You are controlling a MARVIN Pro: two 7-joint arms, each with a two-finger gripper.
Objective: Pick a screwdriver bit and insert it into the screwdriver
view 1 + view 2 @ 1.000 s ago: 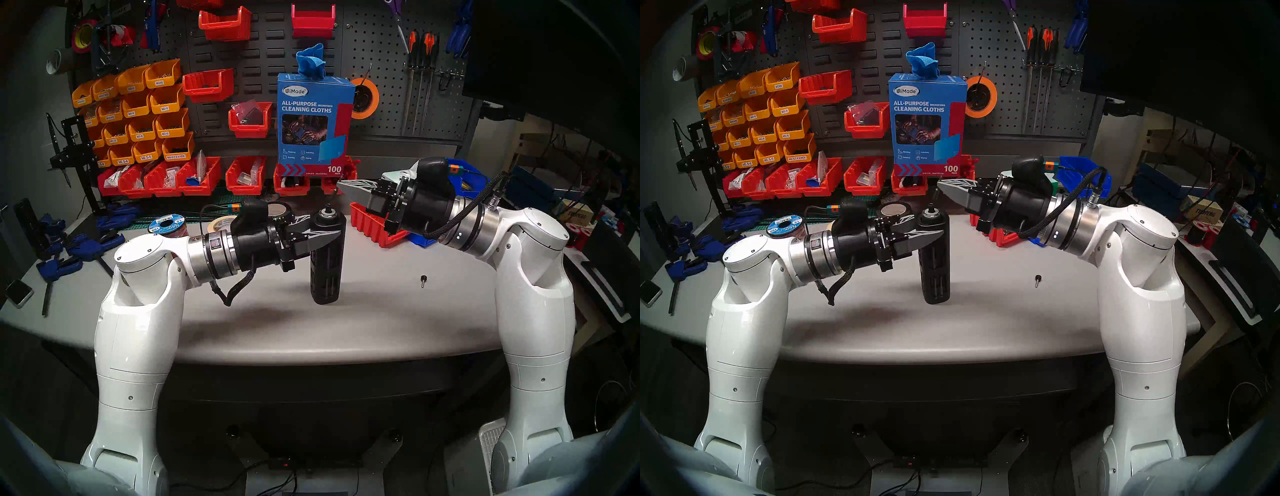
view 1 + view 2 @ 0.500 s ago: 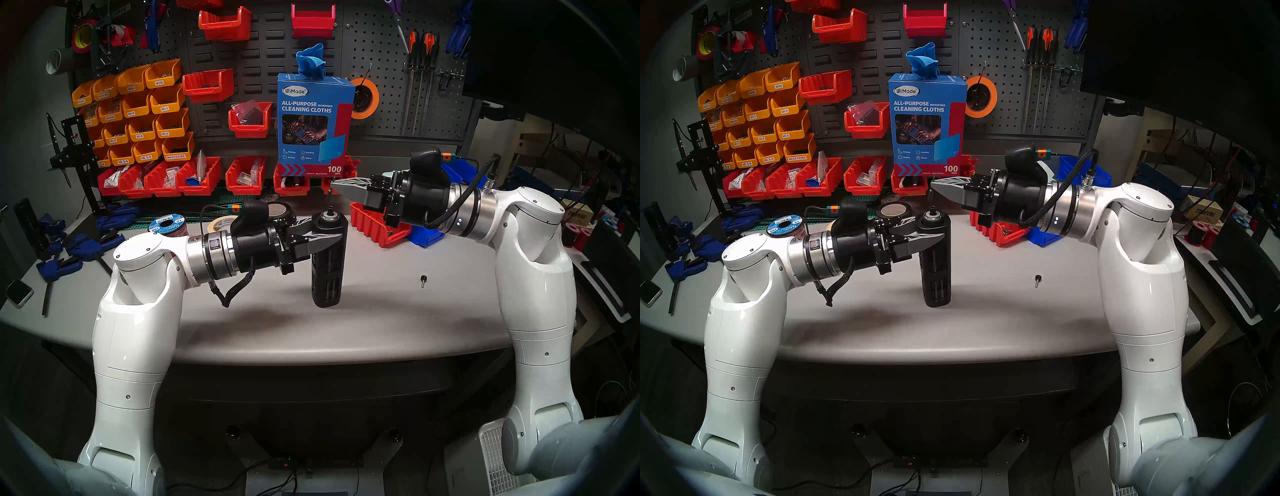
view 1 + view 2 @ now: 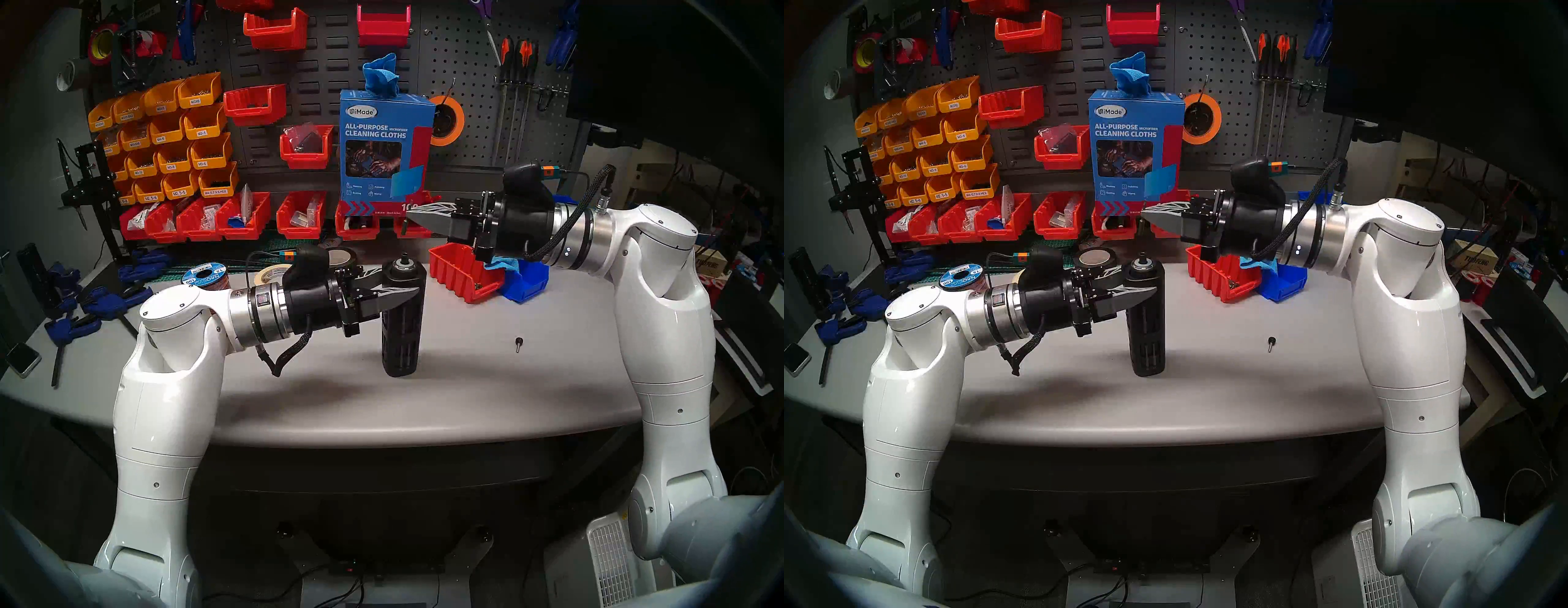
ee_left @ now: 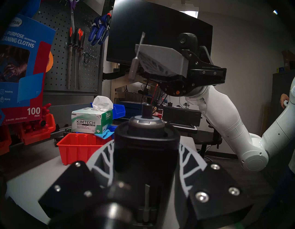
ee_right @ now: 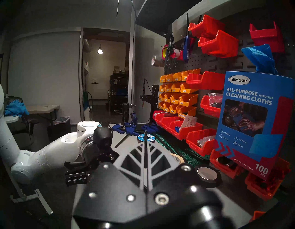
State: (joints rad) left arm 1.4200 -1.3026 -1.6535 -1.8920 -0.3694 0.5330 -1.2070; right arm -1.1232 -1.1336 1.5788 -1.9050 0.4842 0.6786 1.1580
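Note:
The screwdriver (image 3: 401, 327), a thick black slotted cylinder with a silver-ringed top socket (image 4: 146, 123), is held upright above the grey table (image 3: 466, 382). My left gripper (image 3: 405, 291) is shut on its upper body from the left. My right gripper (image 3: 409, 217) hovers above and just behind the socket, shut on the screwdriver bit (image 4: 137, 56). The bit is a thin metal rod pinched crosswise at the fingertips, tilted a little off vertical, its thicker end pointing down. A clear gap separates it from the socket. In the right wrist view the bit (image 5: 145, 148) shows as a dark line between the closed fingers.
A red bin (image 3: 460, 274) and a blue bin (image 3: 526, 284) sit under my right wrist. A small black pin (image 3: 518, 342) lies right of the screwdriver. Tape rolls (image 3: 271, 274) lie behind my left wrist, blue clamps (image 3: 106, 295) far left, and a cleaning-cloth box (image 3: 386, 153) at the back.
My right gripper, still holding the bit, moved left toward the screwdriver's top and then rose. The left gripper and screwdriver have barely moved.

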